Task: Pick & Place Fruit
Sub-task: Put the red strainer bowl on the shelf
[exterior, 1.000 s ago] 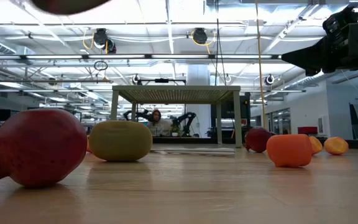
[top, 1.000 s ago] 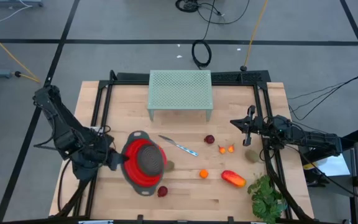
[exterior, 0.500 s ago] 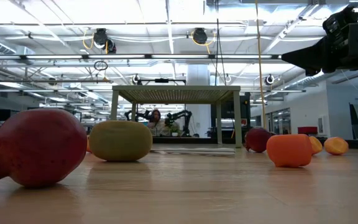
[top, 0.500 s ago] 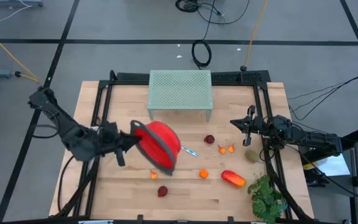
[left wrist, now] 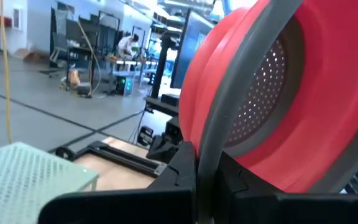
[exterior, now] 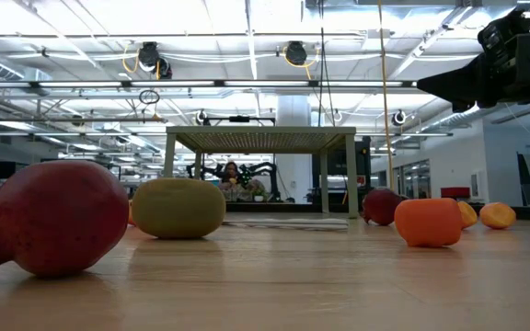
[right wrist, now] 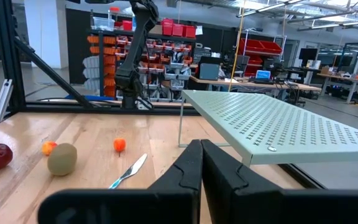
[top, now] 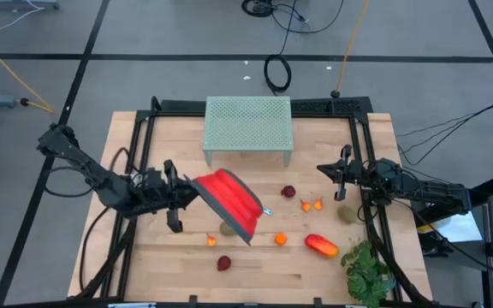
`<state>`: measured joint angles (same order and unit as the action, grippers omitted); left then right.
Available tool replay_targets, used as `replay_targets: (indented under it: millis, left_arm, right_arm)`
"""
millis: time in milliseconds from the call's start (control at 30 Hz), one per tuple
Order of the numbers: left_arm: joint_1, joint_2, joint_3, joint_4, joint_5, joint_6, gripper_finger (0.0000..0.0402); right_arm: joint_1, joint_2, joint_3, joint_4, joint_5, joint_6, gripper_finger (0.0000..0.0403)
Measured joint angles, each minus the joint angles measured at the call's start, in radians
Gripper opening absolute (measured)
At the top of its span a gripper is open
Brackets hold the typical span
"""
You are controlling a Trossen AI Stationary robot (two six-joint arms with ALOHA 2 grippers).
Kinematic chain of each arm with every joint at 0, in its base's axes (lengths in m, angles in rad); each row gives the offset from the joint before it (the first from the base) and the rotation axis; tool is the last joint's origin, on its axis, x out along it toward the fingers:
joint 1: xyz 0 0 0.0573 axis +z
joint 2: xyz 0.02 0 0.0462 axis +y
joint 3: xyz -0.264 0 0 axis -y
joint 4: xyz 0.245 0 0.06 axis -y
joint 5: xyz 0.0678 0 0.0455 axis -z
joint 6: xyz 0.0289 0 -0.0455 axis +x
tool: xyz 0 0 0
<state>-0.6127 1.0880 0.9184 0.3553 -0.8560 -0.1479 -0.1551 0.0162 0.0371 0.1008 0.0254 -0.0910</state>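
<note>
Strainer held tilted above the table, fruit scattered on the wood

High view: the left gripper (top: 181,197) is over the table's left half, closed on the rim of a red strainer (top: 229,204), which is tipped on edge above the boards. Under and around it lies fruit: an olive-brown oval (top: 228,228) just below the strainer's lower edge, a tiny orange piece (top: 211,241), a dark red round piece (top: 223,263), an orange piece (top: 281,239), and a longer red-orange piece (top: 321,245). Farther right are another dark red piece (top: 288,192), two tiny orange ones (top: 311,205) and a second olive oval (top: 347,215). A silver knife (top: 259,206) shows partly beside the strainer. A green perforated rack (top: 248,124) stands at the back; a leafy plant (top: 368,272) sits at the front right corner. The right gripper (top: 342,174) waits at the table's right edge.

Low view: a dark red fruit (exterior: 55,219) and an olive oval (exterior: 178,208) rest on the wood in front.

Left wrist view: the fingers (left wrist: 182,174) are clamped on the strainer's grey rim.

Right wrist view: the fingers (right wrist: 191,165) are pressed together, holding nothing.
</note>
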Motion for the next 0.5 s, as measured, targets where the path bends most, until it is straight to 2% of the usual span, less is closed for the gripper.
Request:
replay_targets:
  millis: [133, 333, 500]
  left_arm:
    - [0.03, 0.007, 0.0, 0.005, -0.01, -0.16, 0.0004]
    - [0.104, 0.006, 0.0, -0.042, -0.086, -0.513, 0.0004]
    - [0.178, 0.006, 0.0, -0.092, -0.079, -0.788, 0.0004]
  right_arm:
    - [0.0, 0.0, 0.0, 0.0, 0.0, 0.0, 0.0]
    - [0.0, 0.0, 0.0, 0.0, 0.0, 0.0, 0.0]
    - [0.0, 0.0, 0.0, 0.0, 0.0, 0.0, 0.0]
